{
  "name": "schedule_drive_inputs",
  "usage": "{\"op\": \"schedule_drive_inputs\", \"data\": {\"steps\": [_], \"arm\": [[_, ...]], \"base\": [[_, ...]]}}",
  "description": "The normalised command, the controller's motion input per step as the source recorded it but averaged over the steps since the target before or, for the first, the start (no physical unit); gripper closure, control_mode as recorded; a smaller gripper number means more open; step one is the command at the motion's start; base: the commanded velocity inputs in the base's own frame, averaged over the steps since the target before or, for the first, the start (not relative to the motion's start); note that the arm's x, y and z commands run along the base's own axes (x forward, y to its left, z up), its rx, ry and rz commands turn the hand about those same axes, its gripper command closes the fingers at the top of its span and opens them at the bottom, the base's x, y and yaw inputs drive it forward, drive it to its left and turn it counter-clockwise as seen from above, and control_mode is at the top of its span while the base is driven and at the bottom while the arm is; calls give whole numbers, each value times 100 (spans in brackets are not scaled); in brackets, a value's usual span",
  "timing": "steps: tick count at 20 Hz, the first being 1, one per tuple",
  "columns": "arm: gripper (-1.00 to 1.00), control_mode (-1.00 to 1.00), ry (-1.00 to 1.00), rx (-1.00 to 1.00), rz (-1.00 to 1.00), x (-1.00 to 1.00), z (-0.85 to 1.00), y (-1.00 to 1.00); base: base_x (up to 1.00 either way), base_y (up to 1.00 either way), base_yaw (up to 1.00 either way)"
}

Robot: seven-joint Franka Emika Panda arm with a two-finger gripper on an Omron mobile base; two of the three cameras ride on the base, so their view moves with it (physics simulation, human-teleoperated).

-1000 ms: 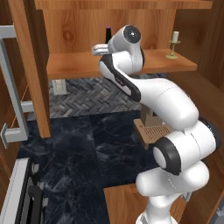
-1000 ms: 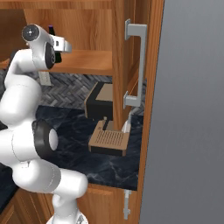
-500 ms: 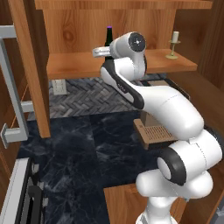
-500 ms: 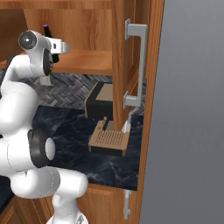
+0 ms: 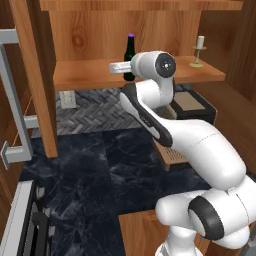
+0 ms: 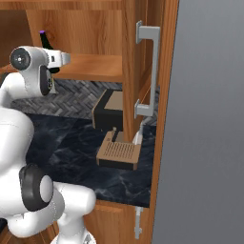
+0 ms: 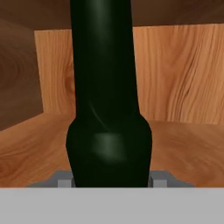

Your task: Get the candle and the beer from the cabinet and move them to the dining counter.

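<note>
Arm has drawn back out of the cabinet (image 5: 125, 75) since a second ago, bringing the beer (image 5: 130, 56) with it. Beer is held at the shelf's front edge, left of centre; in the hand view it sits right between the fingertips (image 7: 159, 180). Gripper (image 5: 120, 67) partly closed around the bottle, gripping it. Candle (image 5: 199, 50) upright at the shelf's right end, well apart.
</note>
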Motion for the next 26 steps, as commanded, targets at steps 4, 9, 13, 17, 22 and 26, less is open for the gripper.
{"op": "schedule_drive_inputs", "data": {"steps": [4, 9, 13, 17, 22, 26], "arm": [[100, -100, 0, 0, -3, -53, 16, -4], [100, -100, 0, 0, -2, -55, 16, -1], [100, -100, 0, 1, 0, -55, 15, -4], [100, -100, 0, 7, 0, -53, 13, -15], [100, -100, 0, 7, 0, -57, 8, -29], [100, -100, 1, 5, 0, -54, 0, -34]], "base": [[0, 0, 0], [0, 0, 0], [0, 0, 0], [0, 0, 0], [0, 0, 0], [0, 0, 0]]}}
